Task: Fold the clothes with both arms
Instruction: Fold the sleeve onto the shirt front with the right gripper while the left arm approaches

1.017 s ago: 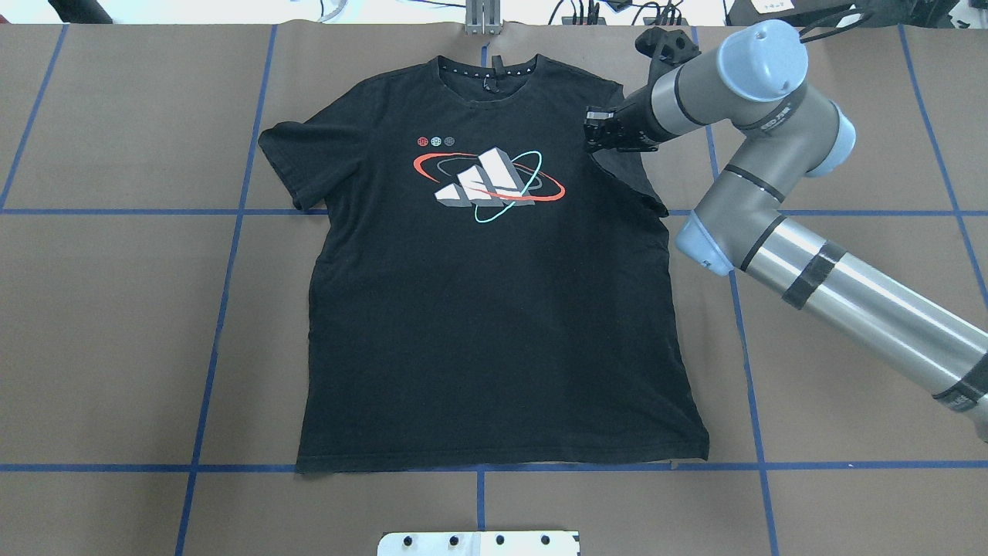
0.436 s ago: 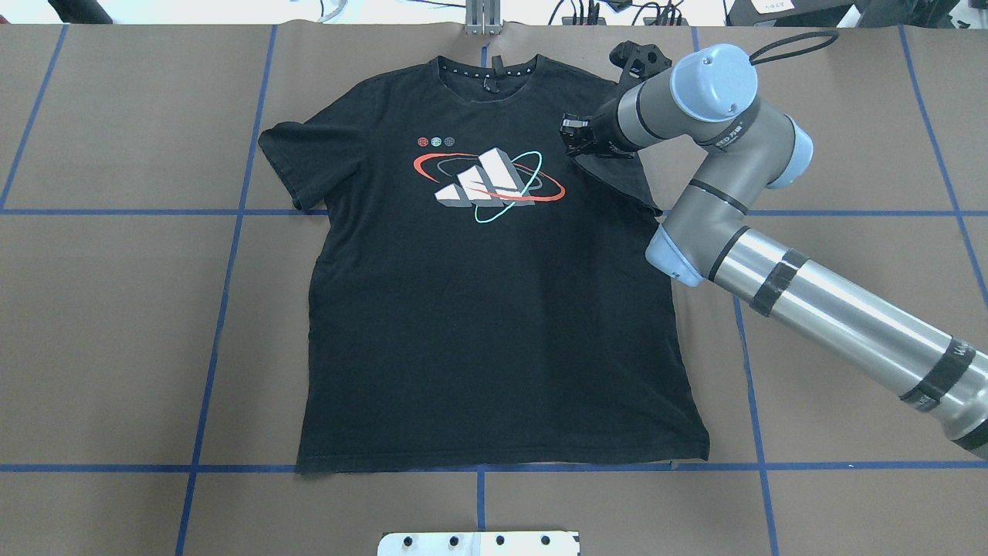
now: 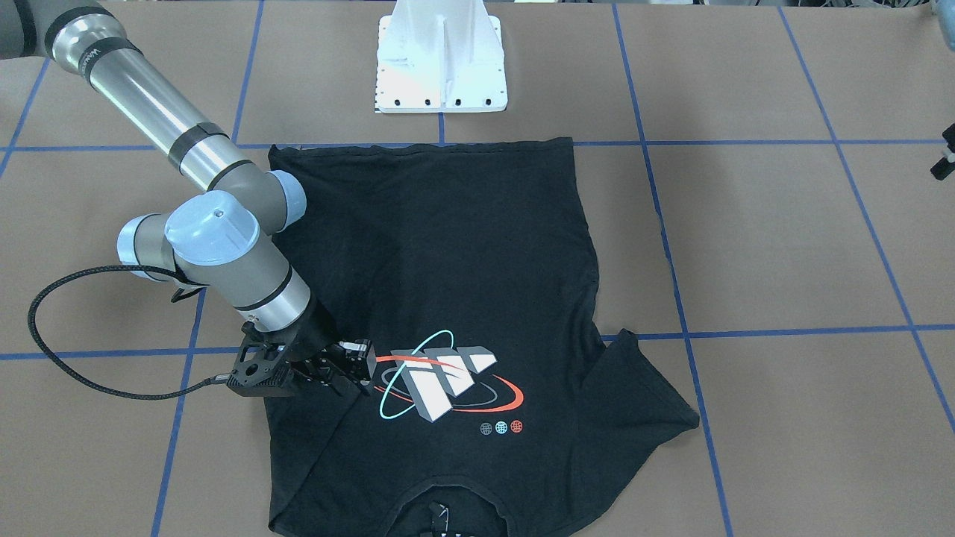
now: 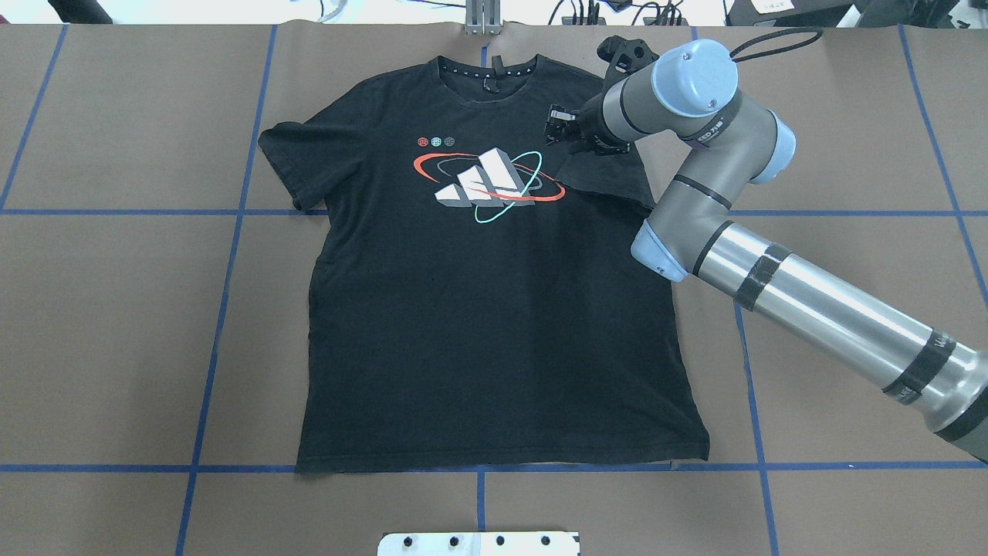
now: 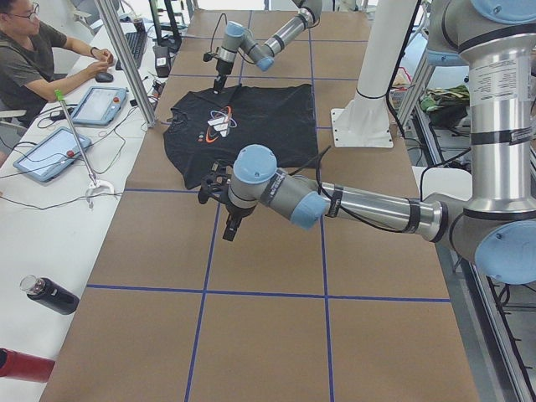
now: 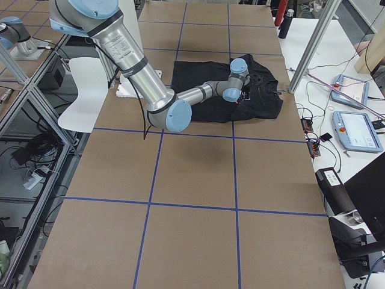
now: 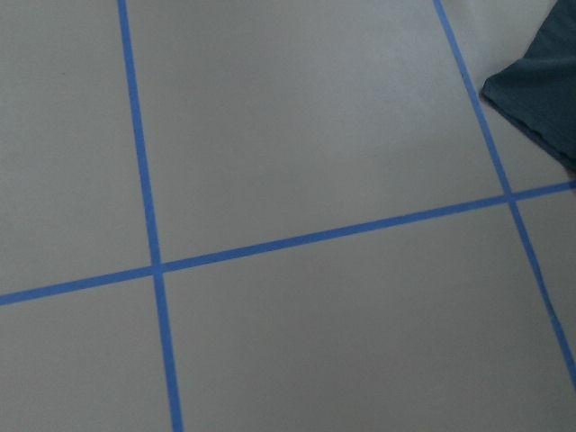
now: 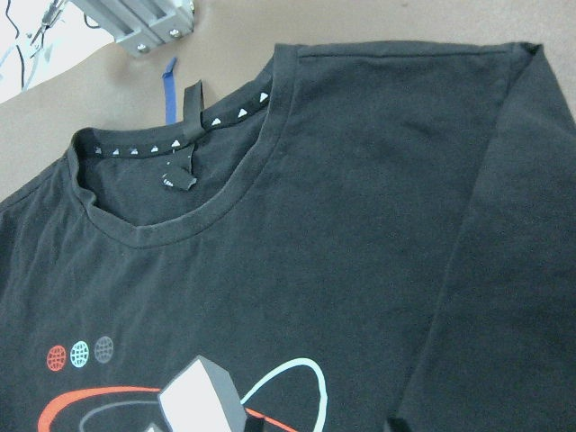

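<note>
Shirt (image 4: 494, 324) lies flat with logo (image 4: 486, 181) up, my right gripper (image 4: 557, 128) has let go of its sleeve (image 4: 607, 174) folded inward, left gripper (image 5: 229, 228) is open and empty.

Illumination: bright, even and diffuse, from above; shadows on the brown table (image 4: 116, 324) are soft and faint, the clearest lying beneath the right arm (image 4: 810, 297), whose bare metal tube carries a pale glare streak. Black T-shirt (image 4: 494, 332): near-featureless in the fixed views, creases legible in the front, top and right wrist views. Fixed views sharp, side views bowed at the edges; left wrist view soft, washed-out, bluish-grey.
</note>
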### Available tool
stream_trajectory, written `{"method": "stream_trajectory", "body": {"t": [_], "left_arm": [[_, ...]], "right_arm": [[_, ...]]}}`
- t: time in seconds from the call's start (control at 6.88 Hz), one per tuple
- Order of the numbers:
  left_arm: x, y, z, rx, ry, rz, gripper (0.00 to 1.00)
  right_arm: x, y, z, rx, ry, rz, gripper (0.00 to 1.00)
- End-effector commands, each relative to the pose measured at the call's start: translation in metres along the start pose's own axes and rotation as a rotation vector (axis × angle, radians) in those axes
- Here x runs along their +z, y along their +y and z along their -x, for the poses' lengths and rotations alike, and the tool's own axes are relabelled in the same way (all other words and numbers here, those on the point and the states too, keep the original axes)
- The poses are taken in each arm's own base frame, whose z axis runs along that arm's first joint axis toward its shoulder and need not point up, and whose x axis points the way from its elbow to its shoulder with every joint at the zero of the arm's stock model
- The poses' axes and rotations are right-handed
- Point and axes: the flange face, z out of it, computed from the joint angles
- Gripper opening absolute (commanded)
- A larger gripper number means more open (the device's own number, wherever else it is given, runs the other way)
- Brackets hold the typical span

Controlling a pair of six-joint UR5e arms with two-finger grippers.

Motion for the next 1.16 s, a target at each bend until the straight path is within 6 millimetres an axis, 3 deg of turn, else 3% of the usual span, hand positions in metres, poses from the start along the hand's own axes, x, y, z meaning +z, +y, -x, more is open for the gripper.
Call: {"method": "stream_trajectory", "body": {"t": [0.0,0.15,0.29,0.44,0.73,0.87,1.02], "left_arm": [[0.05,-0.088,-0.047,0.009,0.04,0.027,1.0],[0.095,-0.117,-0.084,0.017,0.069,0.077,1.0],[0.127,-0.136,-0.112,0.024,0.083,0.09,1.0],[0.166,-0.147,-0.127,0.022,0.079,0.087,1.0],[0.238,-0.148,-0.152,0.002,0.126,0.061,1.0],[0.261,-0.157,-0.168,-0.017,0.121,0.037,1.0],[0.276,-0.169,-0.172,-0.025,0.107,0.016,1.0]], "right_arm": [[-0.022,0.015,-0.002,-0.009,-0.046,0.022,1.0],[-0.038,0.027,-0.022,-0.014,-0.061,0.045,1.0],[-0.06,0.037,-0.029,-0.02,-0.082,0.06,1.0],[-0.074,0.045,-0.049,-0.02,-0.088,0.07,1.0],[-0.087,0.053,-0.072,-0.017,-0.082,0.081,1.0],[-0.087,0.053,-0.073,-0.016,-0.081,0.081,1.0],[-0.088,0.053,-0.076,-0.015,-0.078,0.081,1.0]]}}
